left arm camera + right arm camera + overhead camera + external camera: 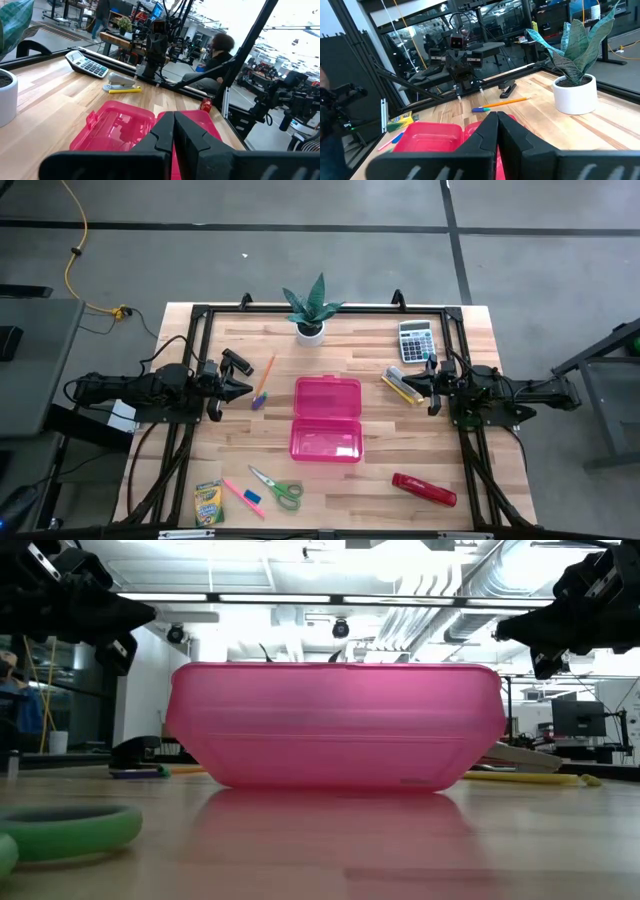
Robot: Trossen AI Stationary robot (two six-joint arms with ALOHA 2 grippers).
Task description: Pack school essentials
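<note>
Open and empty at table centre: pink pencil case point(326, 420) (both halves bare), with crayon box point(208, 502), pink marker point(237, 491), blue eraser point(252, 498) and green-handled scissors point(279, 488) near the front edge, orange pencil point(265, 377) just beside the pinched-together left gripper point(243, 389), right gripper point(407, 382) likewise closed, empty.

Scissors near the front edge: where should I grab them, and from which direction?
Take the green-handled scissors at the pivot where blades meet handles, coming straight down with the left gripper, probably the closer arm. They lie flat and diagonal, handles toward the table middle, so set the fingers across that narrow neck. The blue eraser sits close alongside.
</note>
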